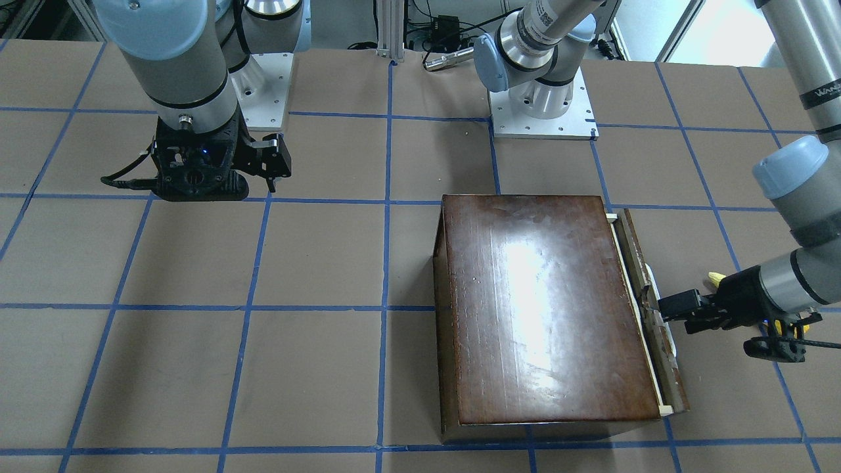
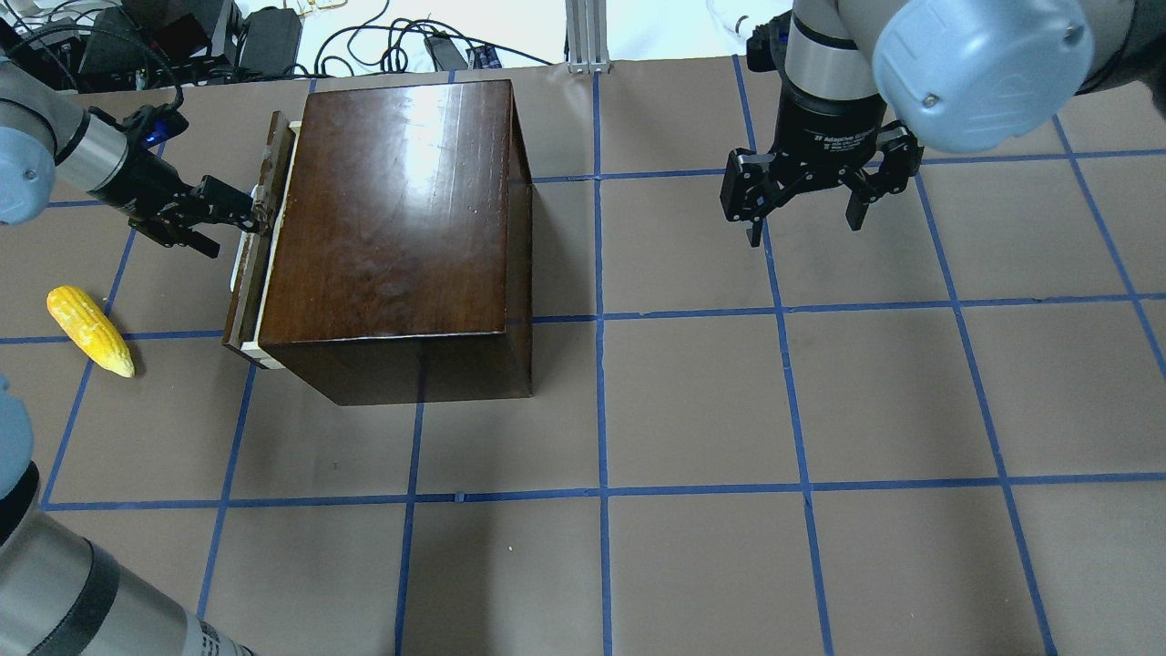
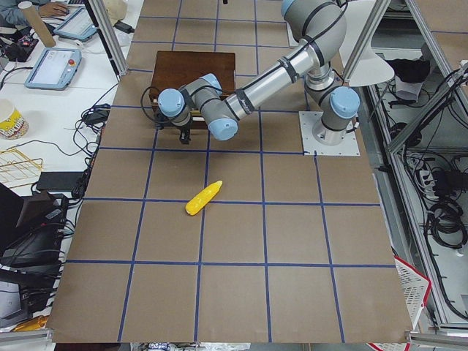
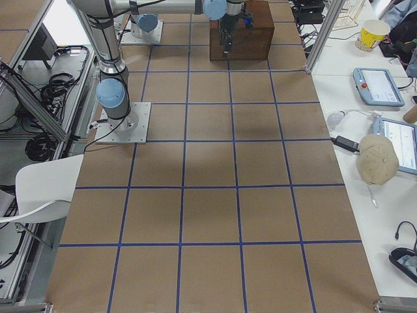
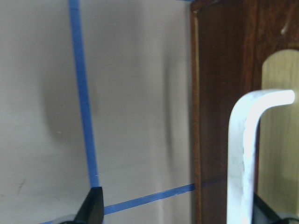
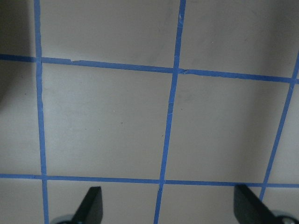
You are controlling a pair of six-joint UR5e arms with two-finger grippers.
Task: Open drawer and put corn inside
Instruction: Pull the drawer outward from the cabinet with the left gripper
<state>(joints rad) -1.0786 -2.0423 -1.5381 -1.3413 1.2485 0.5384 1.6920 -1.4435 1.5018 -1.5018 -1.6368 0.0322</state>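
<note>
Beside the left gripper, apart: the corn.

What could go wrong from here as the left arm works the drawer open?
The left gripper has its fingers spread, the handle beside just one, so it might slip off. Nothing braces the box; the right gripper hangs far away, so the box may slide instead. The corn lies toward where the drawer opens and could get knocked.

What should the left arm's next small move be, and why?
Probably close the left gripper on the handle before pulling. The wrist view shows its fingers spread with the handle between them. The drawer is out only a thin pale strip, and the corn lies on the table.
</note>
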